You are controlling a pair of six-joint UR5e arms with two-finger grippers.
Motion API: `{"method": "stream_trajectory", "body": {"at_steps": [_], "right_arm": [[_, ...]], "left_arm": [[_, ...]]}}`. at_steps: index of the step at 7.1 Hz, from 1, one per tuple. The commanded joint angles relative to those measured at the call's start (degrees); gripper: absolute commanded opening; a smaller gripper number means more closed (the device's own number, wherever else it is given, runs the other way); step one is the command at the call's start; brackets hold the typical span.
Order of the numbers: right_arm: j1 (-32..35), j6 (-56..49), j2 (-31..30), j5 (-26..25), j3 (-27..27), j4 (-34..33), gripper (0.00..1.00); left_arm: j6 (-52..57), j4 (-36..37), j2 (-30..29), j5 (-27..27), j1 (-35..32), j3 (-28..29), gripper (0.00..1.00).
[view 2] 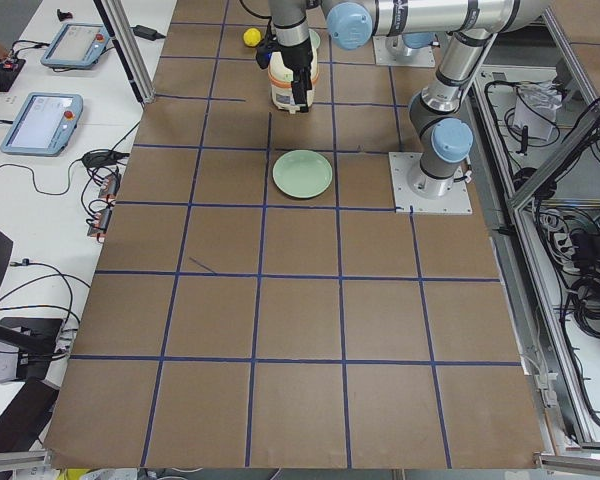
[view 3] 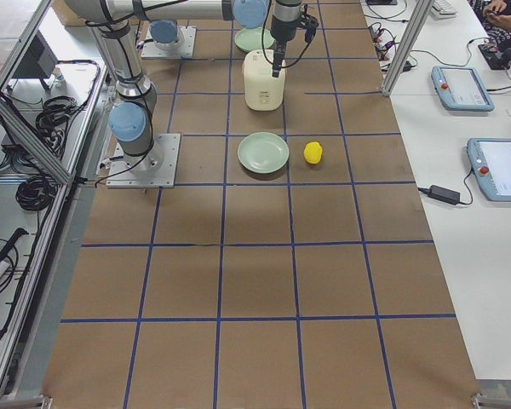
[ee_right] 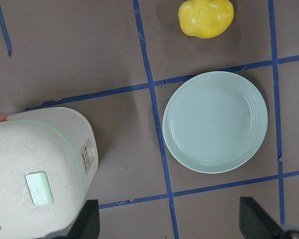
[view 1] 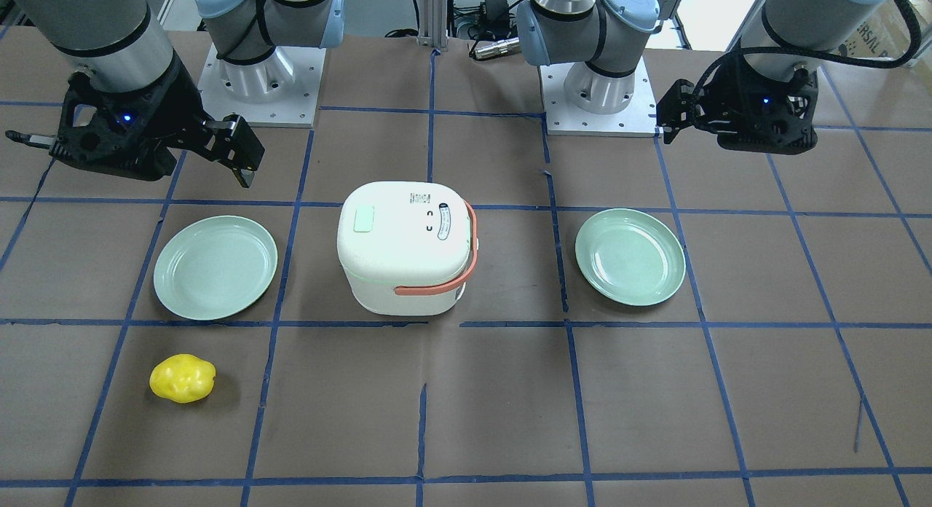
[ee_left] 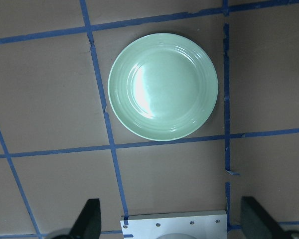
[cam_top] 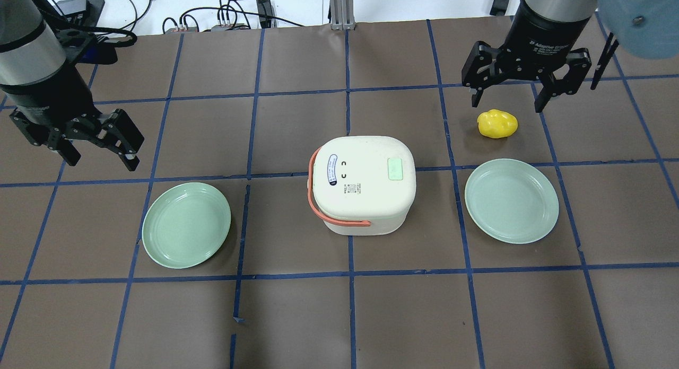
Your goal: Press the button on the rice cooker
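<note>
The white rice cooker (cam_top: 363, 183) stands shut at the table's middle, its salmon handle (cam_top: 339, 220) lowered toward the left. A pale green pad (cam_top: 395, 169) sits on the lid. In the right wrist view the cooker (ee_right: 35, 174) fills the lower left, with small buttons (ee_right: 88, 153) on its side wall. My left gripper (cam_top: 98, 154) is open and empty, above the table to the cooker's left. My right gripper (cam_top: 506, 103) is open and empty, high over the far right, near a yellow lemon (cam_top: 497, 123). Neither gripper touches the cooker.
A green plate (cam_top: 186, 225) lies left of the cooker and also shows in the left wrist view (ee_left: 163, 85). A second green plate (cam_top: 512, 201) lies right of it. The lemon (view 1: 183, 378) lies beyond that plate. Blue tape lines grid the brown table.
</note>
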Motion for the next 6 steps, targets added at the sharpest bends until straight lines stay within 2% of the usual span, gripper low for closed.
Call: {"method": "stream_trajectory", "body": {"at_steps": [1, 6], "right_arm": [[0.00, 0.00, -0.01, 0.03, 0.09, 0.00, 1.00], [0.09, -0.18, -0.10, 0.46, 0.17, -0.09, 1.00]], "left_arm": [[0.00, 0.00, 0.00, 0.00, 0.00, 0.00, 1.00], [0.00, 0.00, 0.00, 0.00, 0.00, 0.00, 1.00]]}}
